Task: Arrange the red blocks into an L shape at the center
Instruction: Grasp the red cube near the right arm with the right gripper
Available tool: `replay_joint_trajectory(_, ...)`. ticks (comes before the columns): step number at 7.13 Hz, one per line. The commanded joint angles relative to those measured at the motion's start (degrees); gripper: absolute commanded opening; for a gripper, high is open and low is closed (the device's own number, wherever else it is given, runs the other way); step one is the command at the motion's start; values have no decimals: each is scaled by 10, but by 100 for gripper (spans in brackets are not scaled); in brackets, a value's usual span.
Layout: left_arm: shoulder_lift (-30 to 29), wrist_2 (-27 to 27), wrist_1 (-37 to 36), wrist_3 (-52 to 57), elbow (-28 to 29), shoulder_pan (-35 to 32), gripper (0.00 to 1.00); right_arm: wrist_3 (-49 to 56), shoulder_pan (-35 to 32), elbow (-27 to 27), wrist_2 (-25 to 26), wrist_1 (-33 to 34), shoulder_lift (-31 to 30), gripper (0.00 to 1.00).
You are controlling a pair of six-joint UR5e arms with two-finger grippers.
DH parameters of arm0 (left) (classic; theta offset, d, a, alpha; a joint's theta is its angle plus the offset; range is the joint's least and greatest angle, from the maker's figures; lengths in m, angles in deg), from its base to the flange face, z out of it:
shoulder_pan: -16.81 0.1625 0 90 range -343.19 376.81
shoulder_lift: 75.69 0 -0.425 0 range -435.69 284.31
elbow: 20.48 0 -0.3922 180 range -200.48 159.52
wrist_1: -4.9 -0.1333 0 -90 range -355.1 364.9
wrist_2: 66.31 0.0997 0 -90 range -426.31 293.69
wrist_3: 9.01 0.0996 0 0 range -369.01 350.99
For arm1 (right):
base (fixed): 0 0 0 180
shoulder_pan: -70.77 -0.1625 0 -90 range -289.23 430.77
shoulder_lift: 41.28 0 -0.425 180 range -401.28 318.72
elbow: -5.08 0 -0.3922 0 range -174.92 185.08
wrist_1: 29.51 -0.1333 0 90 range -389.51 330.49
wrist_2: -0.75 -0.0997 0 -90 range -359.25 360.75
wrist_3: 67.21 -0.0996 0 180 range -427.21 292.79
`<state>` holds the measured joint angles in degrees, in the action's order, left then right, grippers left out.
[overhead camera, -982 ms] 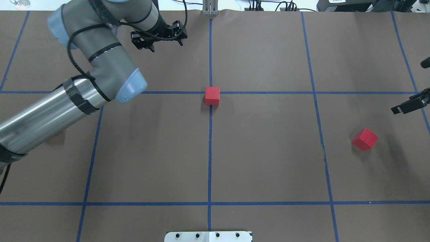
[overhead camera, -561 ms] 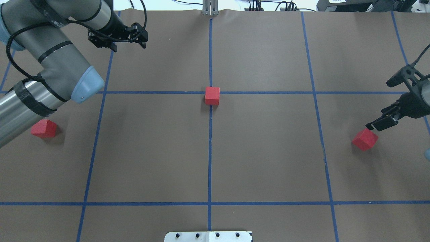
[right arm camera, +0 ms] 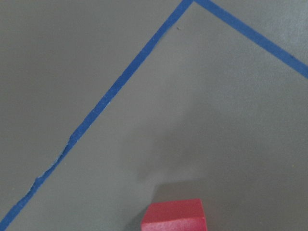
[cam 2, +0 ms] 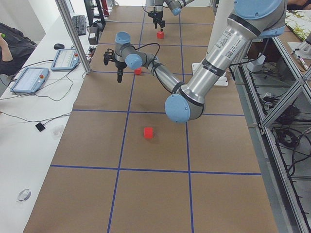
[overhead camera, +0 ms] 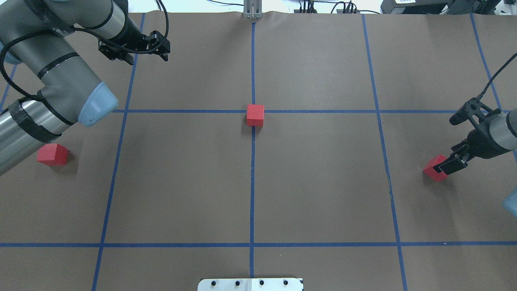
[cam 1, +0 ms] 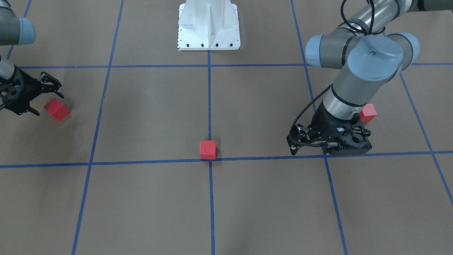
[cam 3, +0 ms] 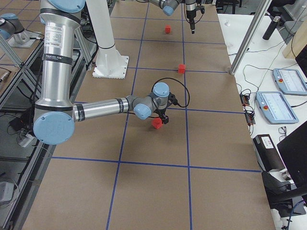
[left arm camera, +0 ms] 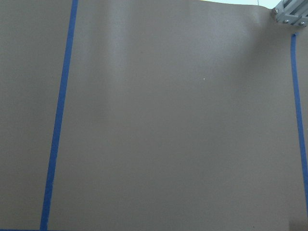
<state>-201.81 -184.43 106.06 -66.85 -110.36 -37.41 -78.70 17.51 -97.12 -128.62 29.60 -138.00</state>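
One red block sits just beside the centre crossing of the blue tape lines. A second red block lies on the robot's left, partly behind the left arm in the front view. A third red block lies tilted at the right. My right gripper is open and low, right at this block's edge. I cannot tell if it touches it. My left gripper is open and empty at the far left, away from all the blocks.
The white robot base plate stands at the near middle edge. A metal post stands at the far edge. The left arm's elbow hangs over the left grid square. Tablets and cables lie on the side bench.
The left arm has swung left, carrying its open gripper away from the centre and uncovering the left block. The right gripper has come in from the right edge and down to the right block.
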Motion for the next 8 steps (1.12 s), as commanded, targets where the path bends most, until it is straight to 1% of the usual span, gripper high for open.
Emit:
replay_joint_trajectory(1,4,0,2,0,1,1,100,0,16,11,10,2,-2,99)
replay_joint_trajectory(2,4,0,2,0,0,2,100,0,24,13,19,2,-2,99)
replay_joint_trajectory(4,10,-1,3,1,0,2,100,0,33,31,23,3,-2,99)
replay_joint_trajectory(7,13,-1,10,1,0,2,100,1,35,31,23,9,-14,98)
replay_joint_trajectory(8,14,-1,12,1,1,2,100,0,35,31,26,12,-14,79)
